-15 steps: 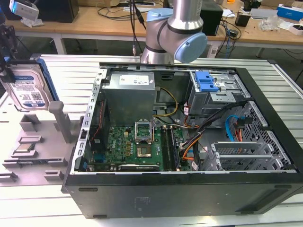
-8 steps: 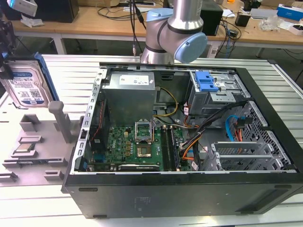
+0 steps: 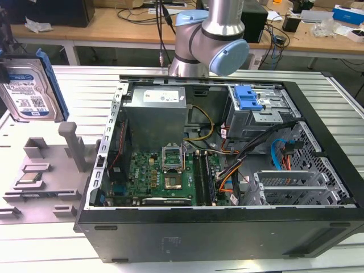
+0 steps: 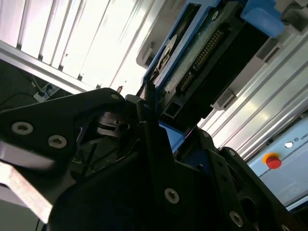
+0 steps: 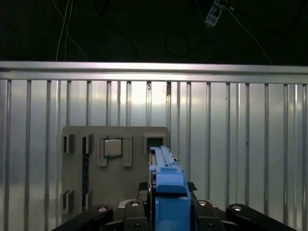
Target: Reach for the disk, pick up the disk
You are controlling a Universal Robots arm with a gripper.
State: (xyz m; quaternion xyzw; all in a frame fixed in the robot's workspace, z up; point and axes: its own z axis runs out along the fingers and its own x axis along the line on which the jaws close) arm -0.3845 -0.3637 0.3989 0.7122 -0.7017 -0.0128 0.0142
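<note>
The disk [image 3: 31, 85], silver with a white-and-blue label and a blue bracket, stands on edge in the air at the exterior view's far left, above the grey fixture [image 3: 42, 176]. In the first wrist view the disk [image 5: 166, 185] appears edge-on between the black fingers [image 5: 132, 208] of my gripper [image 5: 166, 209], which is shut on it. The second wrist view shows the disk's circuit-board side [image 4: 202, 53] rising out of the gripper [image 4: 161, 122]. The fixture lies left of the disk in the first wrist view.
An open computer case [image 3: 227, 165] fills the middle of the ribbed metal table [image 3: 352, 102], with a blue latch [image 3: 247, 98] on its drive cage. A small square processor chip [image 5: 113, 147] sits in the grey fixture [image 5: 115, 168]. A grey post [image 3: 72, 145] stands under the disk.
</note>
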